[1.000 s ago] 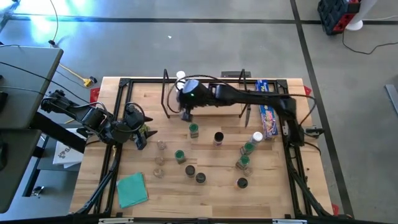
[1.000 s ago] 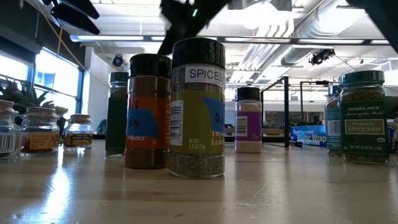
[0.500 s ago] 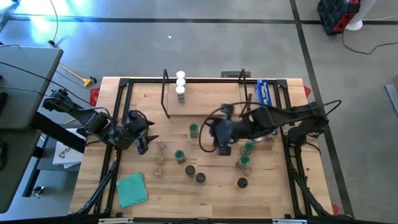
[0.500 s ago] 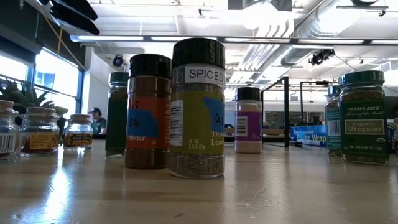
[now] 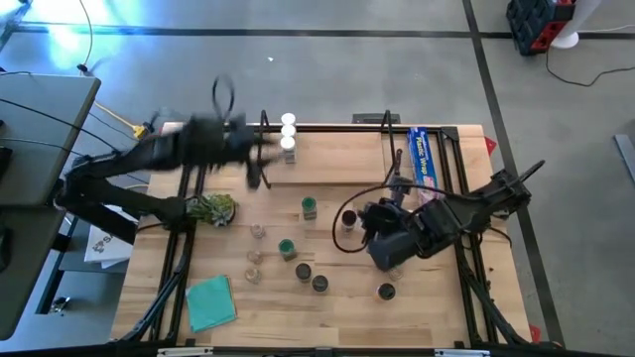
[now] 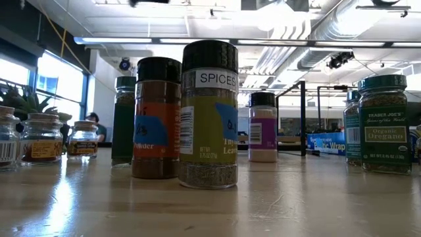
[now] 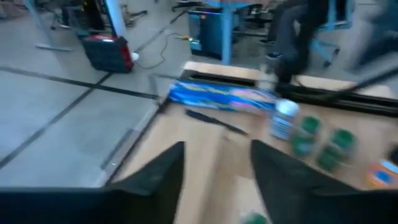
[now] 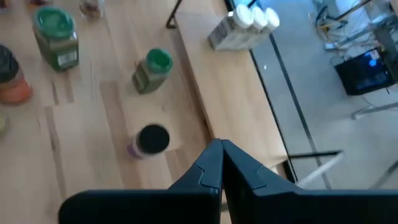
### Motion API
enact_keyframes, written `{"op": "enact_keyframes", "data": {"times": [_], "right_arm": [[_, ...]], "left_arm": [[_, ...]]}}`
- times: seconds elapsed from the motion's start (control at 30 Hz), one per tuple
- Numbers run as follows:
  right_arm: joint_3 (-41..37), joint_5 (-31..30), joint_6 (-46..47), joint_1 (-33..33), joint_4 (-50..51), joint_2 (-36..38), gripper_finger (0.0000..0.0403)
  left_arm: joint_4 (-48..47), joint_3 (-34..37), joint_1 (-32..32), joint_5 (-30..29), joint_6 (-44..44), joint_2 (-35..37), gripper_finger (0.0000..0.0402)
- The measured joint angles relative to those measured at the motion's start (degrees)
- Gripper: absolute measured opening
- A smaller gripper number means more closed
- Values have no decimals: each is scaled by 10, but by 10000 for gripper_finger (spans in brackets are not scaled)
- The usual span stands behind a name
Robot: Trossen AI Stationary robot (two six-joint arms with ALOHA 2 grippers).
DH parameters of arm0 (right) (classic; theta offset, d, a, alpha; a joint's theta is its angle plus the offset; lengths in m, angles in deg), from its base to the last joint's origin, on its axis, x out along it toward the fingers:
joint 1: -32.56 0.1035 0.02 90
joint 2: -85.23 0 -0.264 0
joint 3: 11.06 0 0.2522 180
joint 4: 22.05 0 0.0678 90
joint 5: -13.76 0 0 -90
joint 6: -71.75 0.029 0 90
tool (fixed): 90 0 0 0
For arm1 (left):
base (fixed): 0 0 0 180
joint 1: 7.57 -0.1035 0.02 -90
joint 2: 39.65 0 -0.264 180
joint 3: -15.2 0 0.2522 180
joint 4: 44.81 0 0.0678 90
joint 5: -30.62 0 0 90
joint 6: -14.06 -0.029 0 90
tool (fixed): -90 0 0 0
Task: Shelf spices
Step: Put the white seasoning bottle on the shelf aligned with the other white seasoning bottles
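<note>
Spices: three white-lidded jars (image 5: 288, 131) stand in a row on the shelf (image 5: 327, 159), at the table's twelve o'clock edge. The rest stand loose on the table (image 5: 437, 297): green-lidded jar (image 5: 310, 206) near centre, another green lid (image 5: 287, 247) at about seven o'clock from it, black-lidded jars (image 5: 311, 277) nearer six o'clock, clear jars (image 5: 256, 244) toward eight.

Left gripper (image 5: 254, 171) high, blurred, at the shelf's nine o'clock end; fingers (image 7: 158, 177) apart, nothing seen between them.

Right gripper (image 5: 389, 254) over the table toward four o'clock of centre; fingers (image 8: 214, 163) pressed together, empty.

Blue box (image 5: 425, 156) at two o'clock. Teal cloth (image 5: 210, 300) at seven o'clock.
</note>
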Motion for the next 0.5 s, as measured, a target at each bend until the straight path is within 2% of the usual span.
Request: {"op": "enact_keyframes", "data": {"times": [0.1, 0.17, 0.2, 0.33, 0.5], "right_arm": [[0, -4, 6, -1, 4, 0, 0], [0, -12, -2, -1, 5, 0, 0], [0, -12, -2, -2, 5, 0, 0], [-9, -11, 4, -4, 2, 2, 0], [-134, 9, 86, 8, -4, 47, 0]], "left_arm": [[-35, -94, -106, 97, -59, -91, 68], [-77, -149, -154, 106, -106, -156, 21], [-93, -175, -175, 105, -131, -189, 11], [-170, -272, -248, 103, -220, -309, 15], [-247, -361, -307, 97, -327, -430, 3]]}}
